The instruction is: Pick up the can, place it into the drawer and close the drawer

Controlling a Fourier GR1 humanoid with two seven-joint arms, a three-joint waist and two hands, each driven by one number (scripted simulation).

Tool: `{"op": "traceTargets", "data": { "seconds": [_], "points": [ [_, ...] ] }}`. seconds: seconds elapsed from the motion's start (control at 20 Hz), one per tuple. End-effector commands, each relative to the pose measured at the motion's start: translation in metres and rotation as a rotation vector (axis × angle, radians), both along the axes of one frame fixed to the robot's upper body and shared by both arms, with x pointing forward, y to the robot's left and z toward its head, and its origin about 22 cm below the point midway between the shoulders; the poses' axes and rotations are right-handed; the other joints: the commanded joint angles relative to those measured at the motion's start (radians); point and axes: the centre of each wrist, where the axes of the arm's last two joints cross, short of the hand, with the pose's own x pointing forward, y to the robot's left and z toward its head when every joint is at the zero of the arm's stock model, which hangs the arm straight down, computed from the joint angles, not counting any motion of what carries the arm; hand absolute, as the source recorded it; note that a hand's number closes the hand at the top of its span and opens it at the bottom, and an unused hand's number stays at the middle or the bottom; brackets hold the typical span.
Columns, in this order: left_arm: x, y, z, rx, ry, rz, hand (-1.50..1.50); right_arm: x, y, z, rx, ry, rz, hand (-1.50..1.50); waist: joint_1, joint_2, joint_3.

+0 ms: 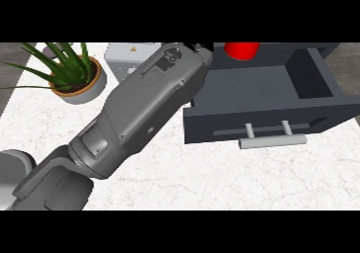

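Red can [242,50] sits at the open drawer [248,84] back edge; hand hidden, grip state unreadable. Lower it fully inside before you release.

A kitchen, by the look of it: a white marble counter [212,173], a potted plant [69,71], and a dark drawer [263,106] pulled open.

No readable words, brands or numbers show anywhere. The only sign is a small yellow triangular mark on the grey box [130,57], its content too small to make out.
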Motion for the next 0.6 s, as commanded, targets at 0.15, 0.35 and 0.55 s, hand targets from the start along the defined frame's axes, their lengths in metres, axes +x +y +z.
{"op": "traceTargets", "data": {
  "seconds": [0.15, 0.35, 0.55],
  "points": [
    [0.001, 0.0, -0.021, 0.079, 0.018, 0.02, 1.5, -0.006, 0.0, -0.007, 0.004, 0.007, -0.006, -1.5, -0.003, 0.0, 0.001],
    [0.002, 0.004, -0.036, 0.093, 0.02, 0.08, -1.5, 0.002, 0.004, 0.013, -0.01, -0.008, 0.007, -1.5, -0.025, 0.008, 0.0],
    [0.001, 0.003, -0.037, 0.092, 0.029, 0.105, -1.5, 0.004, 0.007, 0.002, 0.0, 0.008, -0.003, -1.5, -0.012, 0.004, 0.0]
  ]
}}
